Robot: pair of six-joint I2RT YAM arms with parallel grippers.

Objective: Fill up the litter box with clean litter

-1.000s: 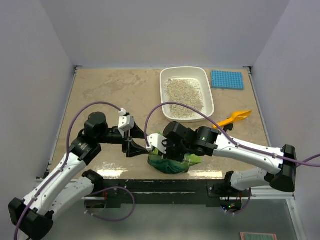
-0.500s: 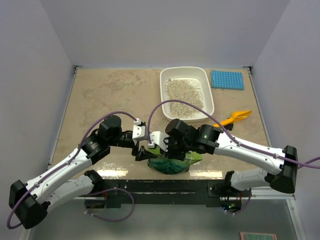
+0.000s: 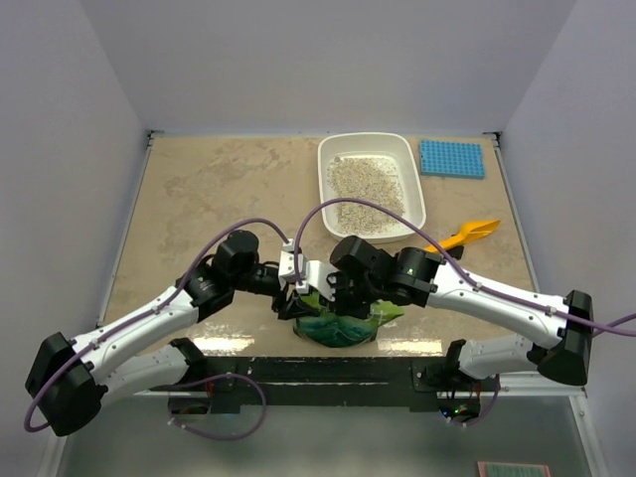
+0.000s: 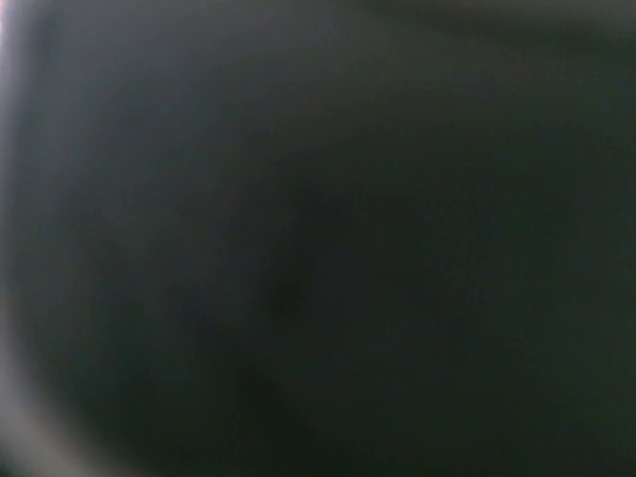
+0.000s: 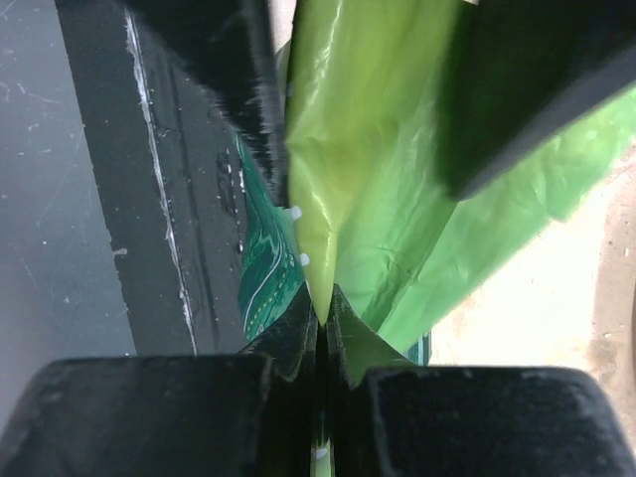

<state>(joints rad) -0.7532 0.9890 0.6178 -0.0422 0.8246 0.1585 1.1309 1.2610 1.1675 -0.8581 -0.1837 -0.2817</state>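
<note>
Dicey bag grip
Right gripper (image 5: 324, 318) pinches the bag (image 5: 368, 199); left gripper (image 3: 294, 298) unclear (dark view). The thin pinch might slip and drop it.

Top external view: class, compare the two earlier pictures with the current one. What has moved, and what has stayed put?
The left arm swung inward, to its right, bringing the left claw up against the green bag; whether it has gripped cannot be told. The right claw stayed shut on the green bag. The litter box, clean litter, scoop and blue mat did not move.
</note>
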